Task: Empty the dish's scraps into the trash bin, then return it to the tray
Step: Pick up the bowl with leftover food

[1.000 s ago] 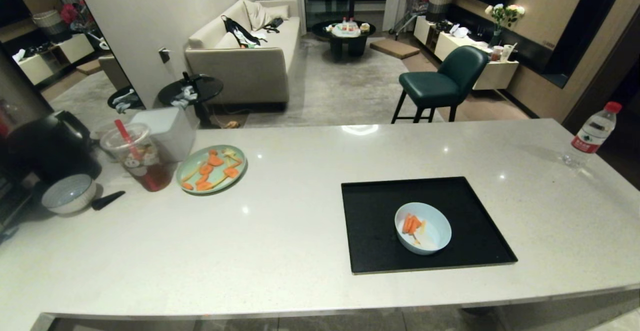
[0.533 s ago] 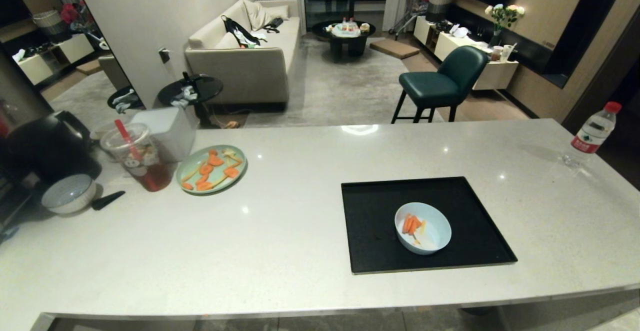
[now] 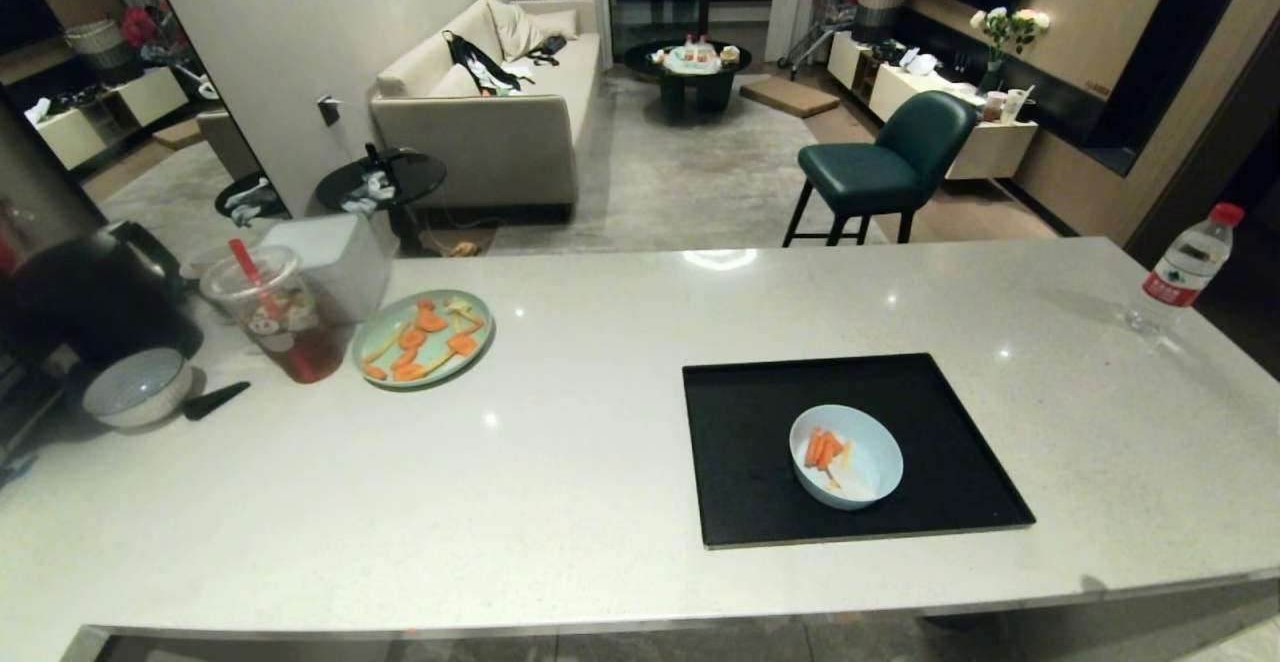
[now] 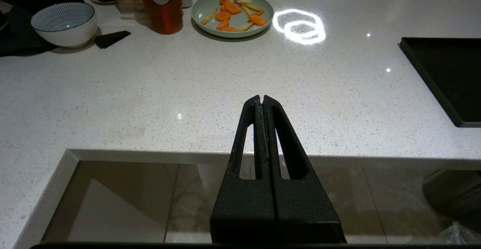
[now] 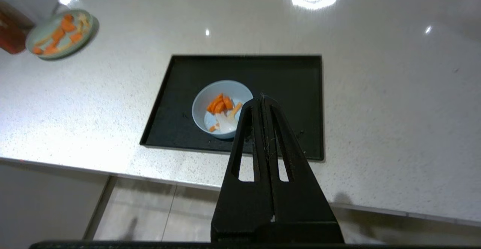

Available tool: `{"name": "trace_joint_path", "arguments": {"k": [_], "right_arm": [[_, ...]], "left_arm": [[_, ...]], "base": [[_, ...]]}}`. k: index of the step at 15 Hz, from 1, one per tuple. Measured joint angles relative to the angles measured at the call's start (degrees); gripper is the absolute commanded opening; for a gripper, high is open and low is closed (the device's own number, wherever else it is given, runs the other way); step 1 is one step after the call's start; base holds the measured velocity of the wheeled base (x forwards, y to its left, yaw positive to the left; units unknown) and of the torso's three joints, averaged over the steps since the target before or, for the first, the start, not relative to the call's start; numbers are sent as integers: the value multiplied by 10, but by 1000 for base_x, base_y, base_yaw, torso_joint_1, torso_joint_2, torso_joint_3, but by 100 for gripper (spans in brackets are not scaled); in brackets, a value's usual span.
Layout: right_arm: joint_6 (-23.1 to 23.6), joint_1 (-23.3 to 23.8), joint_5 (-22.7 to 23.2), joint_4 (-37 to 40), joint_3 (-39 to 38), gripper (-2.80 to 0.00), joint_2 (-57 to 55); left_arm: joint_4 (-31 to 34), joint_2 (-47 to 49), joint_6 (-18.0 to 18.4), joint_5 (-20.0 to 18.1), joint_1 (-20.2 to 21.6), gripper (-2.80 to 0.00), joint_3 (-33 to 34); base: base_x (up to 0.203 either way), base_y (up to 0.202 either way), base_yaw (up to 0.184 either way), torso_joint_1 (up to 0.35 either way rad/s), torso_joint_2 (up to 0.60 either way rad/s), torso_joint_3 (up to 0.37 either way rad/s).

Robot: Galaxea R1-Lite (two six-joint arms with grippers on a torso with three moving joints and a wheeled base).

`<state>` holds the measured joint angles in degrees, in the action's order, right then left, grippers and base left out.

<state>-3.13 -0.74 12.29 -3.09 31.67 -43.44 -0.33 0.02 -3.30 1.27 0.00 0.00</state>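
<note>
- The pale stone counter (image 3: 600, 442) fills the room's front.
- The black tray (image 3: 740, 462) lies flat on it, toward the right.
- The green plate (image 3: 385, 332) of carrot pieces sits well to the left, near an iced drink cup (image 3: 275, 312).
- The blue bowl (image 3: 870, 467) rests inside the tray, carrot scraps (image 3: 822, 449) in it.
- The right gripper (image 5: 262, 97) hangs above the counter's near edge, fingers pressed together, empty.
- The left gripper (image 4: 261, 97) hangs by the counter's near edge, likewise pressed together.

Glossy speckled stone surface (image 3: 600, 462); matt black tray (image 3: 760, 502); smooth glazed dish (image 3: 875, 467); clear plastic bottle (image 3: 1180, 272).
</note>
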Motion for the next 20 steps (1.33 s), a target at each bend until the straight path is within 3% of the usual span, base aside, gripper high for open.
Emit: {"name": "trace_joint_path", "arguments": {"k": [1,2,12,16,20], "right_arm": [[-4,-3,-1,0,14,-280,-44],[-6,-5,-1,1,26,0,-80],[-52,-29,-14,49,174,0,-460],[-147,-89,-26,79,265,0,-585],[-222,-144,-81,114,334,0,-656]], "left_arm": [[0,0,0,0,0,-280,0],[0,0,0,0,0,-280,0],[0,0,0,0,0,-280,0],[0,0,0,0,0,-280,0],[0,0,0,0,0,-280,0]], "base": [[0,0,0,0,0,0],[0,0,0,0,0,0],[0,0,0,0,0,0],[0,0,0,0,0,0],[0,0,0,0,0,0]]}}
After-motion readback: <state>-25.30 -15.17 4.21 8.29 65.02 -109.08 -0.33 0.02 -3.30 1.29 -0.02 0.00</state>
